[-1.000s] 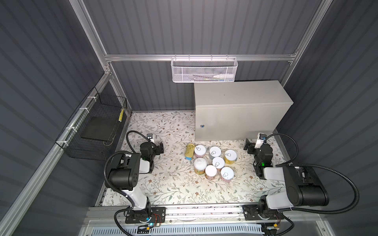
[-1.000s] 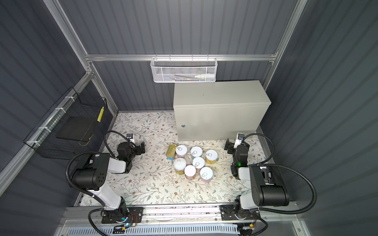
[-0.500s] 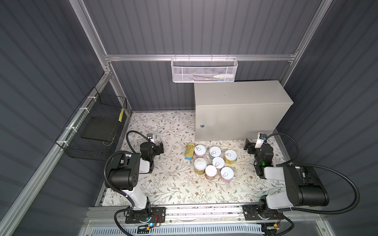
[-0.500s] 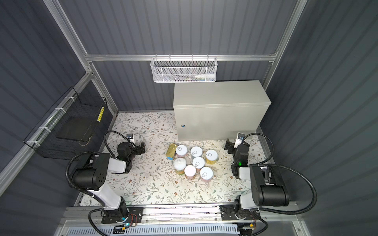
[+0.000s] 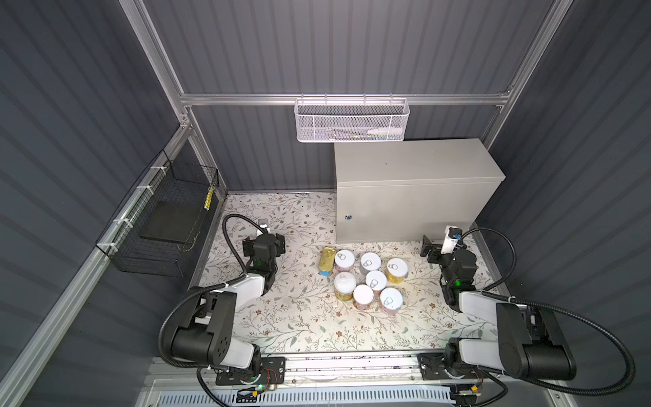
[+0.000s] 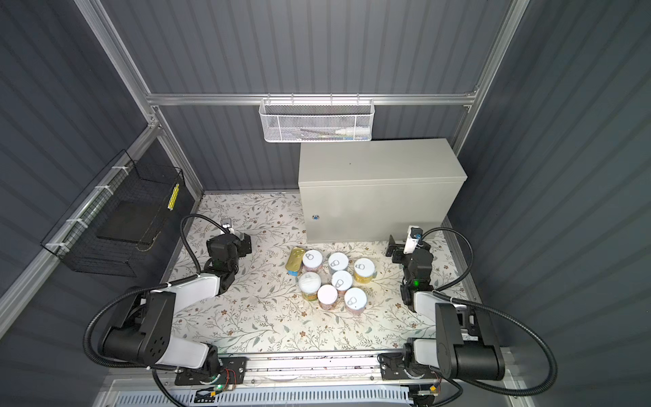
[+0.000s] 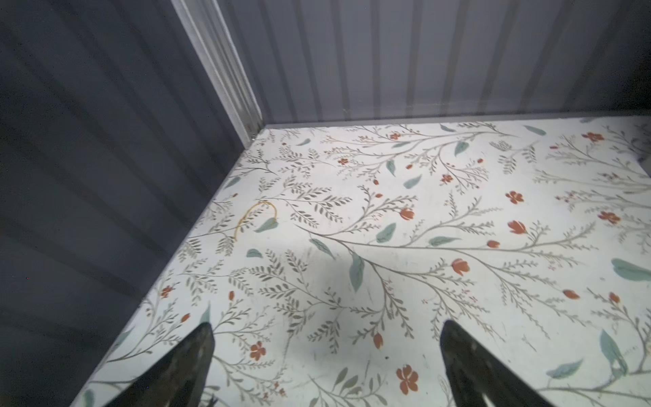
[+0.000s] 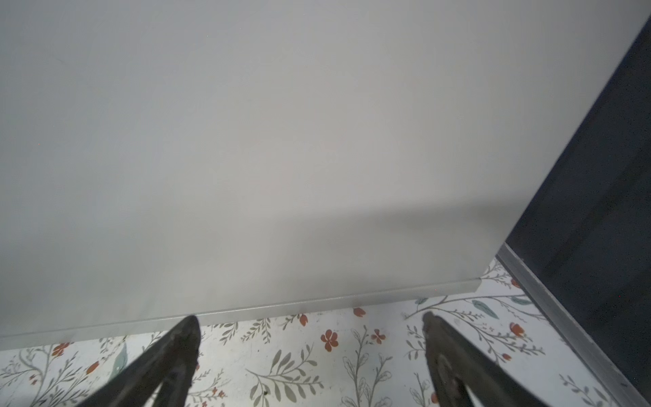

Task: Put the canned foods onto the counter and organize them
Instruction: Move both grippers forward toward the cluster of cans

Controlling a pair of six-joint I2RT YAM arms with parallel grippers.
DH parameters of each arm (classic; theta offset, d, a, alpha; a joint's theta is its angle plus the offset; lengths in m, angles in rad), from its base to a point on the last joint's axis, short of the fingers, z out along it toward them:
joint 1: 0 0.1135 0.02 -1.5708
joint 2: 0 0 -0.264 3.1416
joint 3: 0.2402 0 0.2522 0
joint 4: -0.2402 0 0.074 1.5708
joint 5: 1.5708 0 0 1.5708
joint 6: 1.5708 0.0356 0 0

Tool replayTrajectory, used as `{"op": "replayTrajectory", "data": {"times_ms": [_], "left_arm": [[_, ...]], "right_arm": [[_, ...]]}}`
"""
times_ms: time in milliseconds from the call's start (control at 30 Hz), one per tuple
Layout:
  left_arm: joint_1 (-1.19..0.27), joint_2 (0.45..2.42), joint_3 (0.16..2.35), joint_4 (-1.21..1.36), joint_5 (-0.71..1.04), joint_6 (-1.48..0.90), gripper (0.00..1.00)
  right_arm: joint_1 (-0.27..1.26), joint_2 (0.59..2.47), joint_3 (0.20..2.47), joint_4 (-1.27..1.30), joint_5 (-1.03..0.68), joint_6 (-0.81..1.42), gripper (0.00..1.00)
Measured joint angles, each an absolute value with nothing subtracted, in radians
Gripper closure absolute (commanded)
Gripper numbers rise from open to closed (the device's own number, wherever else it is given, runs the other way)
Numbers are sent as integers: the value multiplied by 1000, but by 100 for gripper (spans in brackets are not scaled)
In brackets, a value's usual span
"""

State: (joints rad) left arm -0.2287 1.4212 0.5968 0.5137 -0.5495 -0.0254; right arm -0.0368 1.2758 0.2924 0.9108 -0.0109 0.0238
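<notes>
Standing clustered on the floral mat, the cans sit off the counter, at its seven o'clock; gold tin at the cluster's ten; left claw wide, empty; right claw wide, empty, near the counter's front.

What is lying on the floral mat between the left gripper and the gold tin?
Nothing. In both top views the stretch of floral mat between the left gripper and the gold tin is bare.
</notes>
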Motion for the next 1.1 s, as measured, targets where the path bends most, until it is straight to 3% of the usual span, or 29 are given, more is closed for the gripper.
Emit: {"op": "replayTrajectory", "data": {"times_ms": [233,400,567,933,1100], "left_arm": [[-286,1287,758,246,-609,-139,0],[-414,1211,826,93,-641,-183,0],[-529,1209,948,-71,-653,-197,0],[-561,1215,986,-189,-745,-151,0],[-561,1221,986,-170,-766,-154,0]], "right_arm": [[-37,1012,410,580,-59,111,1],[-37,873,562,348,-115,187,1],[-37,747,570,159,-181,266,1],[-19,702,577,-109,-282,360,1],[116,691,582,-247,-192,352,1]]}}
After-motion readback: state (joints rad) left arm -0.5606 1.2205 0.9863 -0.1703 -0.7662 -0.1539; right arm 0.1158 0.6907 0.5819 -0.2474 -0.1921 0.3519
